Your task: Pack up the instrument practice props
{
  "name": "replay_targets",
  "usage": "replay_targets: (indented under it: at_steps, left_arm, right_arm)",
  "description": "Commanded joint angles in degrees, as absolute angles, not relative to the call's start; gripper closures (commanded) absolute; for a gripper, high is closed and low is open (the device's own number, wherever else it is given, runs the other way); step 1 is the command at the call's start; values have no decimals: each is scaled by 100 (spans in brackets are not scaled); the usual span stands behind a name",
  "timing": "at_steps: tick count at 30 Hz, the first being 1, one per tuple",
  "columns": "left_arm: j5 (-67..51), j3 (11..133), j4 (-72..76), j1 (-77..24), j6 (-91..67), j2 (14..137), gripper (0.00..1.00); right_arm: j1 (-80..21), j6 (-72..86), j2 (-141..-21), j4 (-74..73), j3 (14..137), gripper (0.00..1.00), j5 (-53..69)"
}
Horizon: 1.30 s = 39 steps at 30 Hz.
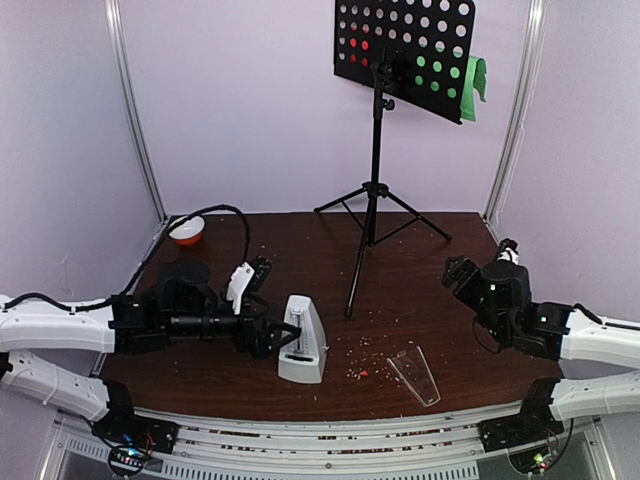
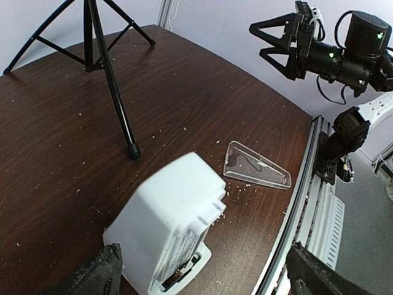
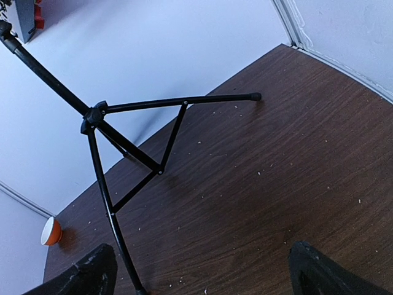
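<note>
We saw the white metronome (image 1: 303,340) upright mid-table, just ahead of the left claw (image 1: 268,310), fingers apart. Its clear cover (image 1: 414,375) lay flat at 3 o'clock, tip toward 5. The right claw (image 2: 270,42) gaped too.

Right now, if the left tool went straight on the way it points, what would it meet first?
The white metronome, which stands right in front of the open left tool; nothing shows between them, though exact depth is unclear.
</note>
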<state>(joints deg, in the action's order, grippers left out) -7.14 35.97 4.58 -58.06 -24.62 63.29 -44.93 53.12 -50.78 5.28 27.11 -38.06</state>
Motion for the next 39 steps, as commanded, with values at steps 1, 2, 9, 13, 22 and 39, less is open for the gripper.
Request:
replay_targets:
  at_steps: [1, 2, 9, 13, 22, 39]
  left_arm:
    - [-81, 3734, 858, -5964, -2602, 6608, 4]
    - [81, 3809, 755, -5968, -2618, 6750, 4]
    - [591, 3947, 652, -6133, -2687, 7104, 14]
    - [607, 3987, 743, -6207, -2648, 7165, 24]
    - [669, 3890, 756, -6289, -2668, 7071, 48]
    - [285, 3066, 1527, -6329, -3162, 6505, 17]
  right_arm:
    - [-4423, 5646, -5124, 615, 2576, 0, -3758]
    - [-4425, 5674, -5181, 651, 2568, 0, -3682]
    - [-4429, 5611, -5836, 354, 2837, 0, -3376]
    - [-4429, 5593, -6045, 412, 2831, 0, -3244]
    - [-4422, 5633, -5930, 365, 2619, 0, -3205]
    - [-4427, 5521, -5093, -117, 2628, 0, -3420]
